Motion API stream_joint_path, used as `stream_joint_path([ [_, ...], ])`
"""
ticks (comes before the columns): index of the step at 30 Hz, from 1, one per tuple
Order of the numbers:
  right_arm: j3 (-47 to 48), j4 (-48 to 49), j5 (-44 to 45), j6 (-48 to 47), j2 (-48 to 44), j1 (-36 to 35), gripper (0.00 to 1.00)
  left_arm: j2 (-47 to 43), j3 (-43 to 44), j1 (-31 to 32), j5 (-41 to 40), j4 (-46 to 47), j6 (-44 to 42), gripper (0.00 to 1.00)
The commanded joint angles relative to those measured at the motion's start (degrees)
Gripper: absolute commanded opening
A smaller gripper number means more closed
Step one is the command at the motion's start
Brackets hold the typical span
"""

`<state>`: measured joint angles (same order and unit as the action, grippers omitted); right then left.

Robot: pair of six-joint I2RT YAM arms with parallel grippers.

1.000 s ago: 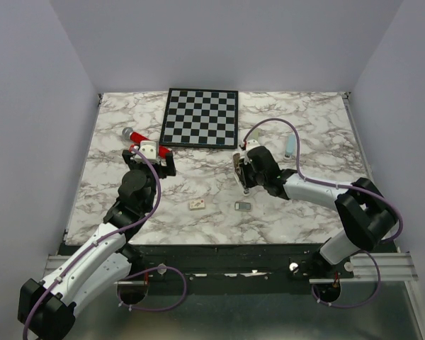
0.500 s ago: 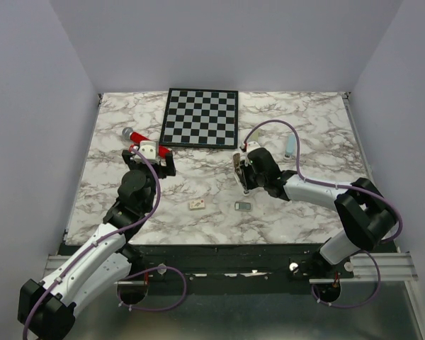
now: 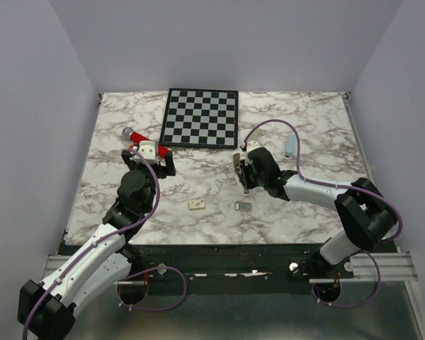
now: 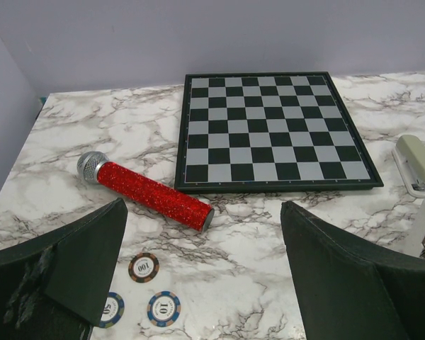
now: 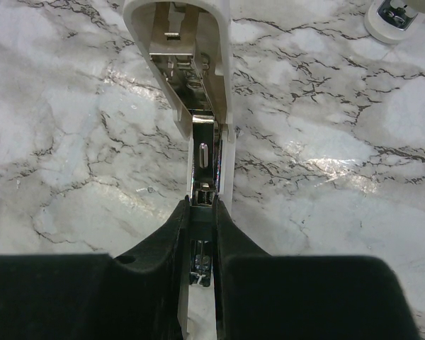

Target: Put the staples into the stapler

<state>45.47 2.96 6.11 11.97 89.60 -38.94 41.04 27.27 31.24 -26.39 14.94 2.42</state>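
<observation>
Looking down on a marble table (image 3: 312, 127), with a black-and-white chessboard (image 3: 200, 117) flat at its far middle. Noting the left gripper (image 3: 152, 156) spread wide with nothing between its fingers, poised near the board's near-left corner, close to a red glittery microphone (image 4: 145, 200) lying on its side, mesh head to the left. Seeing the right gripper (image 5: 202, 212) pinching the narrow metal rail of the white stapler (image 5: 191, 64) from both sides, with the stapler's top swung open and its metal insides bared. Spotting three poker chips (image 4: 143, 267) on the marble, on the near side of the microphone. Finding the staples (image 3: 243, 205) flat on the table on the near side of the right gripper, apart from the stapler, with a small pale tile (image 3: 197, 205) off to their left.
</observation>
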Motion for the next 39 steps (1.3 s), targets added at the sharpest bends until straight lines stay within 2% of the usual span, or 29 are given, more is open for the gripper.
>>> stream_joint_path([
  [1,0.4,1.6,-0.1,0.5,0.6,0.3,0.08,-0.8,-0.6,0.0,0.0,1.0,0.2,0.97],
  [21,-1.2,2.3,0.0,1.7,1.5,0.2,0.08,-0.9,-0.7,0.0,0.1,1.0,0.2,0.97],
  [39,-1.5,3.2,1.2,0.4,-1.9,0.3,0.07,-0.9,-0.7,0.0,0.3,1.1,0.3,0.97],
])
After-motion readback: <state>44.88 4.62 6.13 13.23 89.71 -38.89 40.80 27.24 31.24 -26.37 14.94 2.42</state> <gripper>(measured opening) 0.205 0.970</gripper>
